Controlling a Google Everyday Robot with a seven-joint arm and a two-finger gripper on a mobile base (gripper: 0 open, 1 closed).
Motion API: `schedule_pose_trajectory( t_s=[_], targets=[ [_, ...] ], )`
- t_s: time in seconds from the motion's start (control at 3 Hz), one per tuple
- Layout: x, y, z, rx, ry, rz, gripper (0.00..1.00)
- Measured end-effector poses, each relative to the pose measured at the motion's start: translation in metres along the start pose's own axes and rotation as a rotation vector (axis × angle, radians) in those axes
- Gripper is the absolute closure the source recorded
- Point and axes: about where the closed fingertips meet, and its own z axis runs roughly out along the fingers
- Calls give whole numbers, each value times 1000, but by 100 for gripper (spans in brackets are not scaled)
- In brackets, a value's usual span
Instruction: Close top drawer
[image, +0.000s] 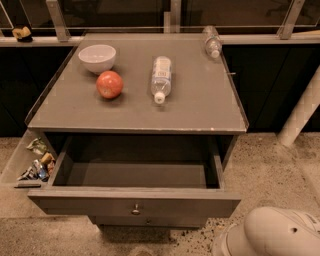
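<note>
The top drawer (135, 201) of the grey cabinet is pulled well out toward me. Its deep dark-grey box (135, 172) looks empty. Its long flat front panel carries one small round metal knob (135, 210) at the centre. A narrower drawer front (150, 220) shows just beneath it. My gripper is out of view. Only a white rounded part of my arm (274, 234) shows at the bottom right, to the right of and below the drawer front, not touching it.
On the cabinet top (200, 107) are a white bowl (97, 57), a red apple (109, 84), a lying water bottle (161, 77) and a second bottle (212, 42) at the back right edge. A side tray (15, 167) on the left holds snack packets (36, 167). A white pole (300, 112) leans at the right.
</note>
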Motion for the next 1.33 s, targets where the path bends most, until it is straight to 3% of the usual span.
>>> schedule_pose_trajectory(
  t_s=[0.33, 0.67, 1.0, 1.33],
  targets=[
    [-8, -18, 2, -65, -178, 105, 0],
    [-2, -33, 7, -81, -241, 93, 0],
    [-1, -30, 10, -86, -233, 87, 0],
    [-6, -25, 5, -81, -221, -2, 0]
  ],
)
